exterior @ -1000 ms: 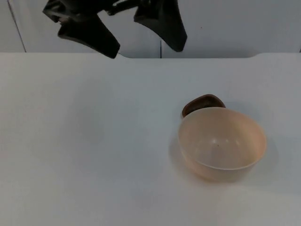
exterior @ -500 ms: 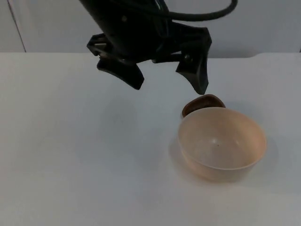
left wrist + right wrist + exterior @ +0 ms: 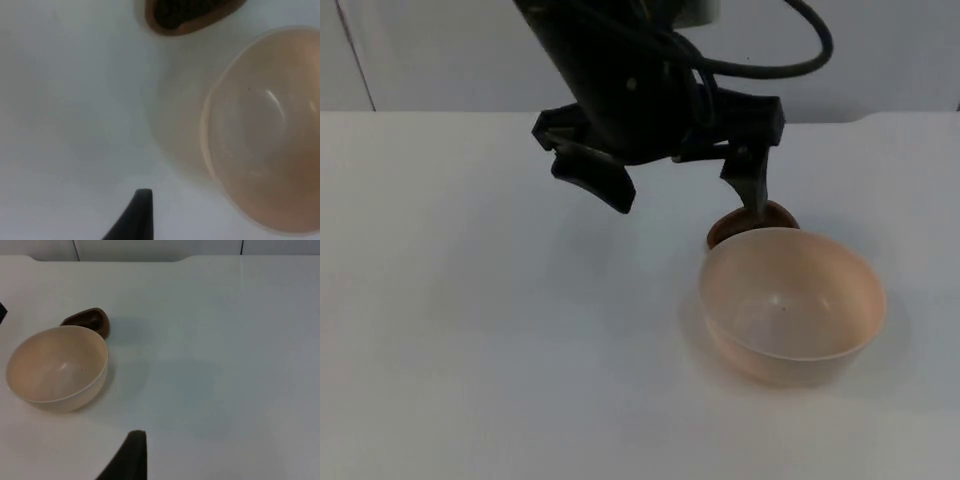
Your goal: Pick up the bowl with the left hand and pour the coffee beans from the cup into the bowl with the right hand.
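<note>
Left gripper of mine hangs w/ fingers spread wide & holding nothing, one fingertip over the brown cup of coffee beans, beige bowl just below-right not quite touching cup; right arm waits.

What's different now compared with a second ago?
The left claw has come down from the back wall, open, toward the bowl; one finger now hangs over the cup. Nothing is grasped. Bowl and cup have not moved.
</note>
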`<state>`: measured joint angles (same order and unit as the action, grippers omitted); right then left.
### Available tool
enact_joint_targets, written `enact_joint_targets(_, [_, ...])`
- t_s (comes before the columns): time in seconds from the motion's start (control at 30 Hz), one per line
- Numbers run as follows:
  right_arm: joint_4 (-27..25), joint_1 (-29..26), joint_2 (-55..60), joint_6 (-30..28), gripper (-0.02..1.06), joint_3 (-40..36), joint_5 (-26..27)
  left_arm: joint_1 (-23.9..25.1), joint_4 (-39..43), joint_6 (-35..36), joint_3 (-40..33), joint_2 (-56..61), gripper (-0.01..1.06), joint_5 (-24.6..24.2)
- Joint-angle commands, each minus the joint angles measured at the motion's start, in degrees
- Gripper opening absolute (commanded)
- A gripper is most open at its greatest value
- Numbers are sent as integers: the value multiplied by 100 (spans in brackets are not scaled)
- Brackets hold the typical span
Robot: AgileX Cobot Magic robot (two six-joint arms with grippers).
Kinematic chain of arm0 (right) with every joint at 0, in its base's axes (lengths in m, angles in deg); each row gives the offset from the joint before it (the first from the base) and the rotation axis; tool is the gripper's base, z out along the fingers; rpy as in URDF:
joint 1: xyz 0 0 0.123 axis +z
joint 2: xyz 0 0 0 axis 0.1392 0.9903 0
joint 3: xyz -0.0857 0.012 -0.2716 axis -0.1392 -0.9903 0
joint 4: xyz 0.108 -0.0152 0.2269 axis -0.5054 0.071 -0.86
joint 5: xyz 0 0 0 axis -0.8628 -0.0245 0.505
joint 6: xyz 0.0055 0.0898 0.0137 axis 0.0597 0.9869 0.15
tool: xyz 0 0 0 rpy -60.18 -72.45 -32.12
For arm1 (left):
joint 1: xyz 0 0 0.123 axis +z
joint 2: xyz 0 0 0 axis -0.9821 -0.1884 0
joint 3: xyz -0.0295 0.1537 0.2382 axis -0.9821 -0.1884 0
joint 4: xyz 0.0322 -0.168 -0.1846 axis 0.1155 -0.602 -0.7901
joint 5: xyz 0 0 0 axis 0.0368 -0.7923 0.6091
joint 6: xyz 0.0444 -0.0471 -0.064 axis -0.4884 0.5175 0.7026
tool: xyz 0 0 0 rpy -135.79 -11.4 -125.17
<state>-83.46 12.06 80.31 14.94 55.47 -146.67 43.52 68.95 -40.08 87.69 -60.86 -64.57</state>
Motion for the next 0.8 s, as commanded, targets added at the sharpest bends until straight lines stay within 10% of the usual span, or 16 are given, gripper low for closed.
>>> enact_joint_targets(0.0, [34,-40,-19,-43,105,-18,-6,-36,49,153,56,-109,105,61])
enact_joint_targets(0.77, [33,-40,-19,-55,105,-18,-6,315,-749,-408,387,-1037,100,-218])
